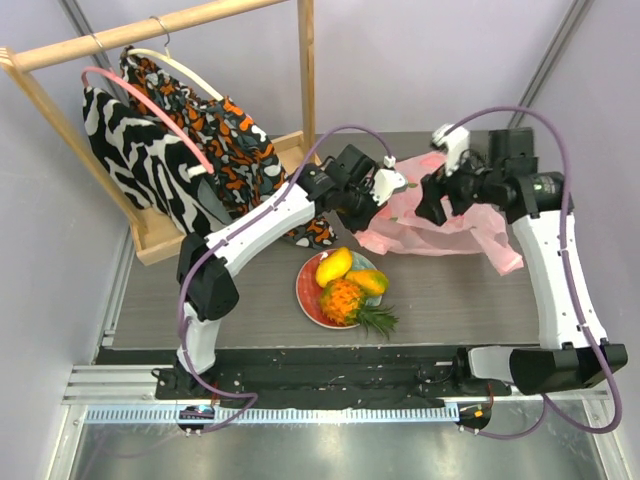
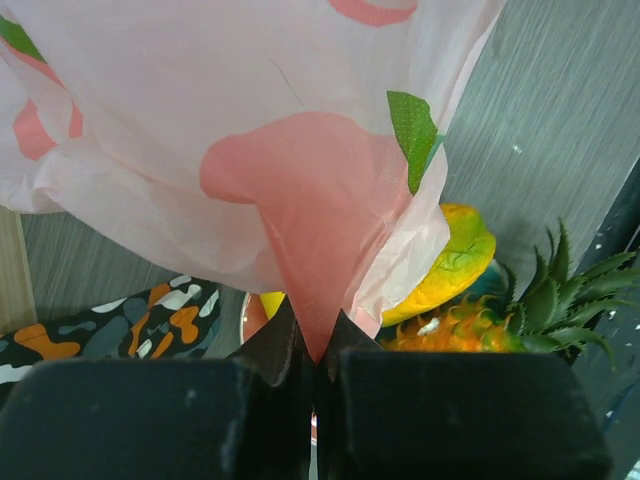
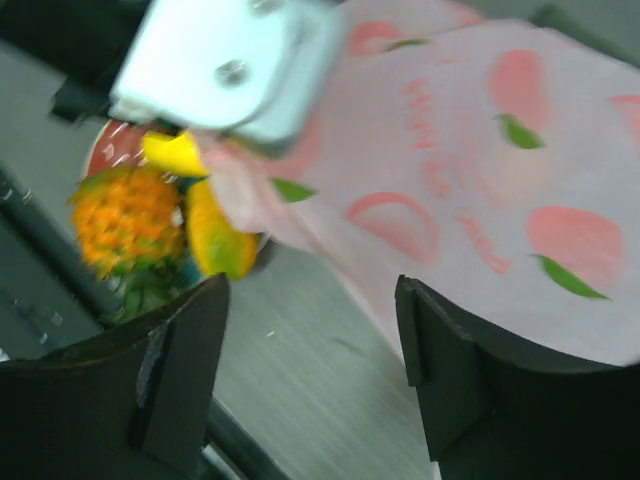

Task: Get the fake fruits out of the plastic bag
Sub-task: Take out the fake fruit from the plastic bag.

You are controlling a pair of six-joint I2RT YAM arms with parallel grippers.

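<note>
Pinched shut on a fold of the plastic bag (image 2: 300,200) with the left gripper (image 2: 315,345), at one o'clock from the plate (image 1: 303,290) of fake fruits (image 1: 342,298). Spread wide and empty at the right gripper (image 3: 312,340). Probably light, limp, slippery; best taken by bunched film.

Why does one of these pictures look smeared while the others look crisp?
Right wrist view: what looks like motion blur smears the pineapple and the prints on the plastic bag. Left wrist view: sharp, light glowing through the bag, the dark fingers underexposed. Top external view: evenly lit and crisp, with glare on the metal sheet.
</note>
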